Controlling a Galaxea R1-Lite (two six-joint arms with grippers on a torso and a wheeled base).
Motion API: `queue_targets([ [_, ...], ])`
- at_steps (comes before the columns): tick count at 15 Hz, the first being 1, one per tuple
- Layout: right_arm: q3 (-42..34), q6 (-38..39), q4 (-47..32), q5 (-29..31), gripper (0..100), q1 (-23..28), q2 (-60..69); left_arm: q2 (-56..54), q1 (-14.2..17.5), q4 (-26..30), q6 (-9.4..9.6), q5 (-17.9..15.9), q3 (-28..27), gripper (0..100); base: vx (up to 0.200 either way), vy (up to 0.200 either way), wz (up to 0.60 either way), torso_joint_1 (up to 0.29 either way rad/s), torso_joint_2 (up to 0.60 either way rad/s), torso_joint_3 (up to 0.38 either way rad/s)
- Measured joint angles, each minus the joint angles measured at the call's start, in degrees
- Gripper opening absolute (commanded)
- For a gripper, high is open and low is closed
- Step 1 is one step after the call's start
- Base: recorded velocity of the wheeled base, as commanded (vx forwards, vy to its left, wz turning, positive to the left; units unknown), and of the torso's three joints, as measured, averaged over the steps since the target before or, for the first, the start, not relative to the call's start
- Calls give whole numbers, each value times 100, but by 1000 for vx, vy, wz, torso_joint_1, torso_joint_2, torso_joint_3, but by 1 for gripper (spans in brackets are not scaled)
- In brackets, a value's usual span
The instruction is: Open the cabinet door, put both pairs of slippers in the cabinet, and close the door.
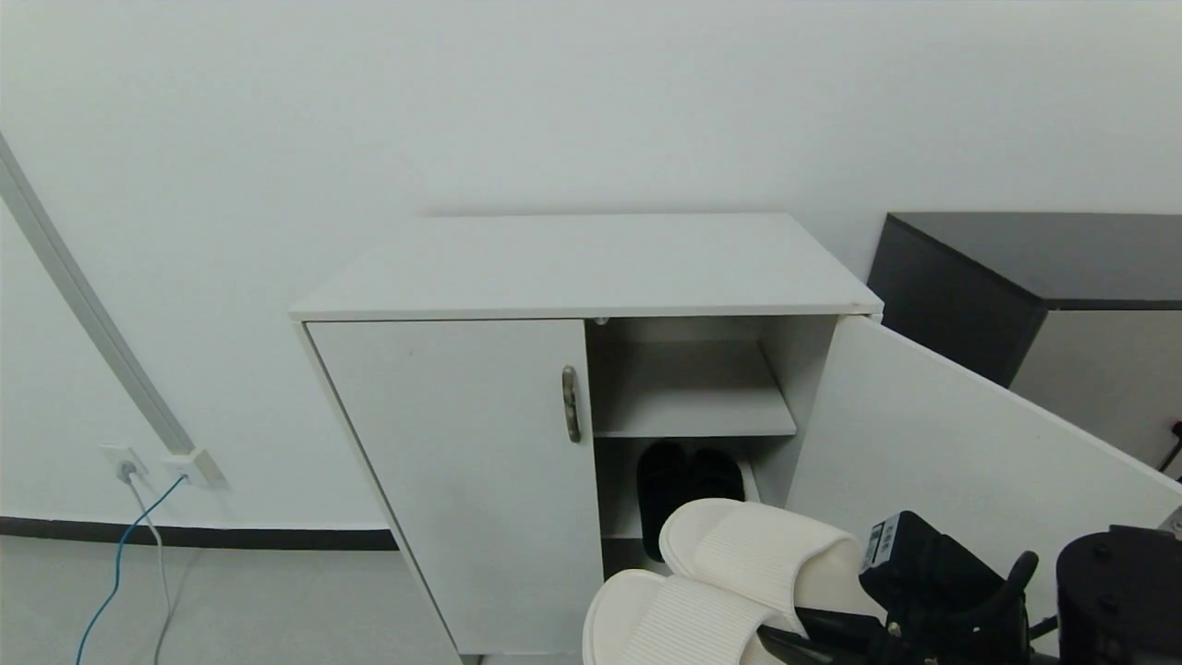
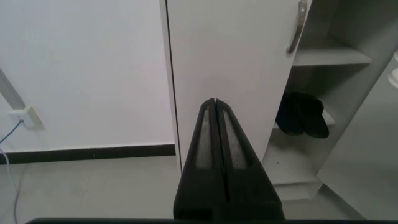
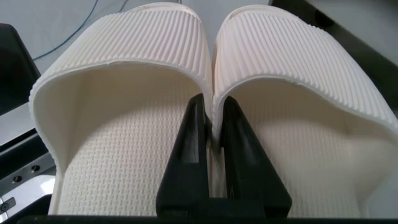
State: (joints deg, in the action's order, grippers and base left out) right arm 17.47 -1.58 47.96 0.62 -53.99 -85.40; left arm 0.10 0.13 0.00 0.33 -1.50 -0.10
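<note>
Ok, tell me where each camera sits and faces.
Head: on the robot's head, facing down at the cabinet; right arm low, holding white slippers.
Left wrist: behind the shut left gripper, facing the cabinet front.
Right wrist: behind the right gripper, shut on the white slippers.
Head and left wrist share the black slippers.

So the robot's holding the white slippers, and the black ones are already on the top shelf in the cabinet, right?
Almost. The right gripper does hold the white slippers, and the black slippers are already in the cabinet. But they sit on the next shelf down, not the top shelf. The head view shows it.
</note>
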Motion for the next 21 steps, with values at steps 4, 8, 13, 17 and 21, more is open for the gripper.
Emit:
queue_targets([
  [4, 2, 2, 2, -5, 0, 2, -2, 0, 0, 0, 0, 0, 0, 0, 0, 0, 0, -134, 474, 337],
  [8, 9, 0, 2, -5, 0, 6, 0, 0, -6, 0, 0, 2, 0, 0, 0, 0, 0, -96, 454, 361],
  [13, 20, -11, 2, -2, 0, 0, 12, 0, -4, 10, 2, 0, 2, 0, 0, 0, 0, -29, 398, 357],
  [17, 22, -7, 10, -7, 0, 6, 0, 0, -4, 2, 2, -6, 0, 0, 0, 0, 0, 0, 0, 0],
  [21, 11, -5, 10, -9, 0, 5, -11, 0, -4, 2, 0, -6, 0, 0, 0, 0, 0, 0, 0, 0],
])
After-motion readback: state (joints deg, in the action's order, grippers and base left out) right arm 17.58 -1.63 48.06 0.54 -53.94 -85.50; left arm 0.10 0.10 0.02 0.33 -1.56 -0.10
